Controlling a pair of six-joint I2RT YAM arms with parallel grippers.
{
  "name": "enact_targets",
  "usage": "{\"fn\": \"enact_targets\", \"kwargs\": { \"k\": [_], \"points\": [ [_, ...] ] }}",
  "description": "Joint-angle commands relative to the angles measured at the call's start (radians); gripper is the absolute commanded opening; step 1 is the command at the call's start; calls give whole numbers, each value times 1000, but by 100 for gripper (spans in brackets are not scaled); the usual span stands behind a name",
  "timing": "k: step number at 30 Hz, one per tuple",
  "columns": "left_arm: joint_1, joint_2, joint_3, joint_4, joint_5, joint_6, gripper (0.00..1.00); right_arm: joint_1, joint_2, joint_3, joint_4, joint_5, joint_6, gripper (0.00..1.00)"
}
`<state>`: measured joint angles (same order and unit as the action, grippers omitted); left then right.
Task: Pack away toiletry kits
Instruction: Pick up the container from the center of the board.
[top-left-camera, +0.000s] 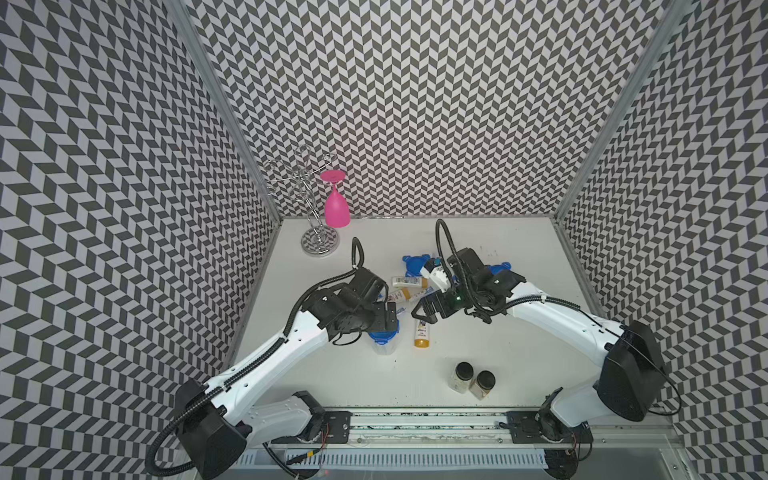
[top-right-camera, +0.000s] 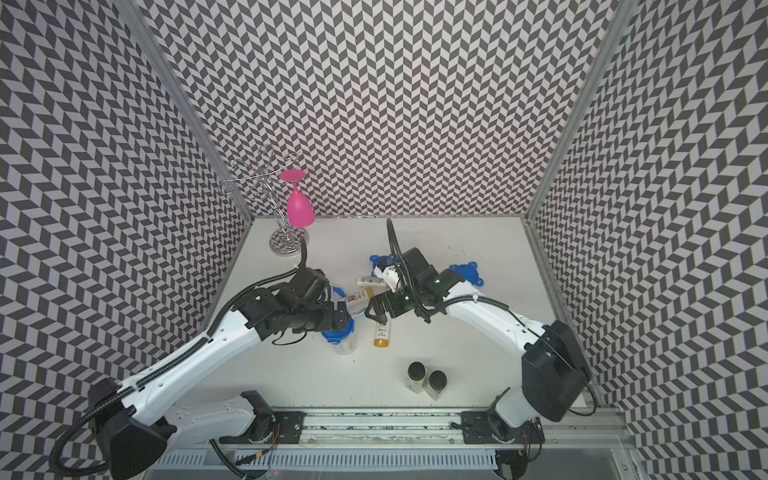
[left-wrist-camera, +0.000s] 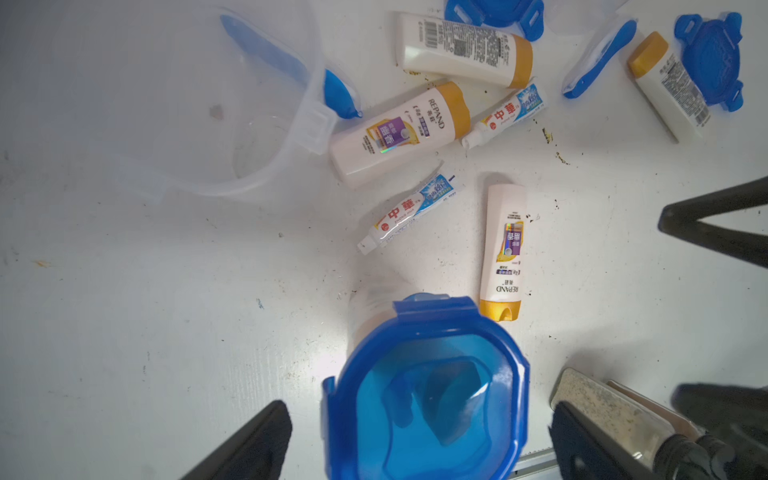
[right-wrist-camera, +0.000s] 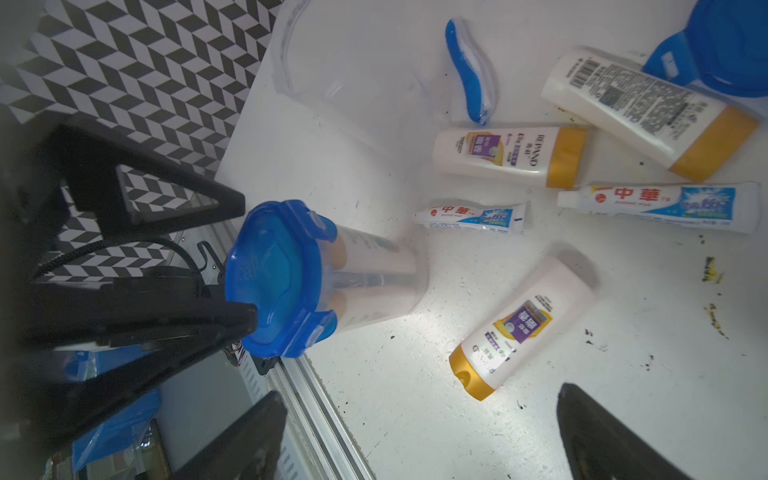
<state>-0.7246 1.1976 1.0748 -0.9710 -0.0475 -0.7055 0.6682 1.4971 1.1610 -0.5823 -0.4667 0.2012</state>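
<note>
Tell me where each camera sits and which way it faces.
Top views: high behind the robot, looking down toward the back wall; both arms, left gripper, right gripper.
Left wrist: on the left arm, looking down on the lidded tub; own open fingers.
Right wrist: on the right arm, looking down at a gold-capped bottle; own fingers.
Shared: both wrists see tub and bottle.
</note>
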Motion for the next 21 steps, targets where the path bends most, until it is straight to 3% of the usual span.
{"fn": "enact_targets", "kwargs": {
  "k": [1, 8, 17, 21],
  "points": [
    [-40, 30, 30, -24, -60, -55, 100, -31, -65, -38, 51, -21, 1, 100],
    [-108, 100, 25, -88, -138, -75, 100, -70, -109, -73, 63, -25, 5, 100],
    [-112, 155, 27, -69, -189, -54, 100, -125, -185, -62, 48, 44, 35, 100],
    [-112, 143, 29, -65, -180, -49, 77, -151, -236, -67, 29, 109, 47, 100]
  ]
}}
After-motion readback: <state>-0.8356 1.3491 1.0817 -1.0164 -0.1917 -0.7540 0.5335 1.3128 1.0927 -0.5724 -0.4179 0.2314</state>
